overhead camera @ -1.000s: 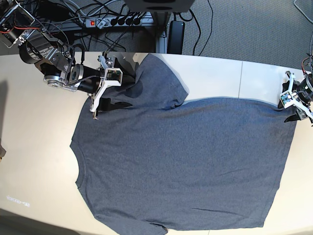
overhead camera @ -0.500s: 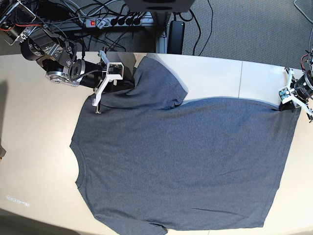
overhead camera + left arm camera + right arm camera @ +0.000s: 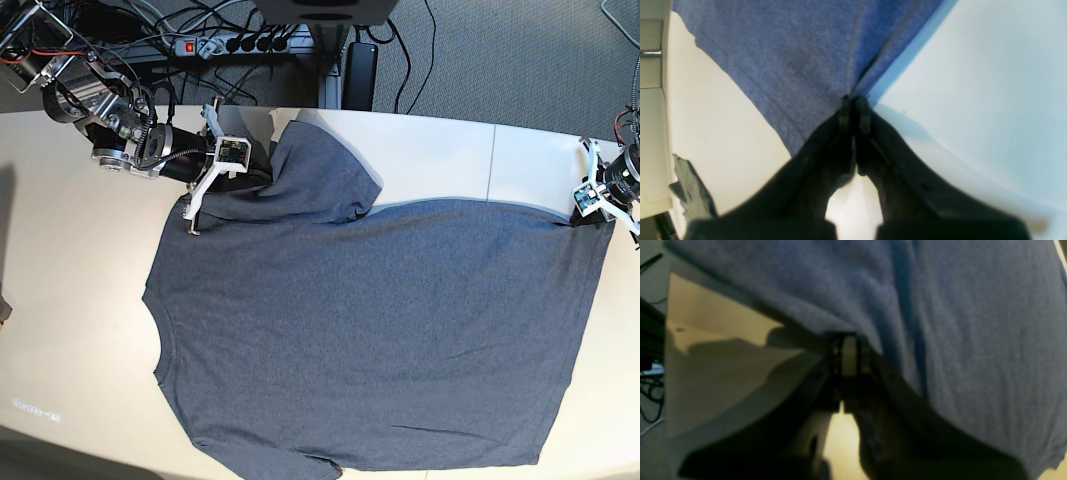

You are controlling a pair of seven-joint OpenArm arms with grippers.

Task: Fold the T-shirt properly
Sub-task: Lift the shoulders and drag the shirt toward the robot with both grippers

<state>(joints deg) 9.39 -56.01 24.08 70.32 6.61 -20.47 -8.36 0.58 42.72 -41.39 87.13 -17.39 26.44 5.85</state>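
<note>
The slate-blue T-shirt (image 3: 370, 330) lies spread flat on the pale table (image 3: 70, 300), plain side up, neck to the left and hem to the right. Its far sleeve (image 3: 320, 170) is folded up toward the back edge. My right gripper (image 3: 193, 222) is at the shirt's far shoulder corner. In the right wrist view it (image 3: 845, 340) is shut with the fabric (image 3: 940, 323) bunched at its tips. My left gripper (image 3: 590, 213) is at the far hem corner. In the left wrist view it (image 3: 853, 100) is shut on a pinch of the fabric (image 3: 800, 60).
A power strip (image 3: 235, 42), cables and a black box (image 3: 360, 65) lie on the floor beyond the table's back edge. A small dark object (image 3: 4, 310) sits at the table's left edge. The shirt's near sleeve hangs over the front edge.
Both grippers have closed on the shirt's far corners. The far edge of the shirt now lies straighter, and the left gripper's dark fingers show less over the hem.
</note>
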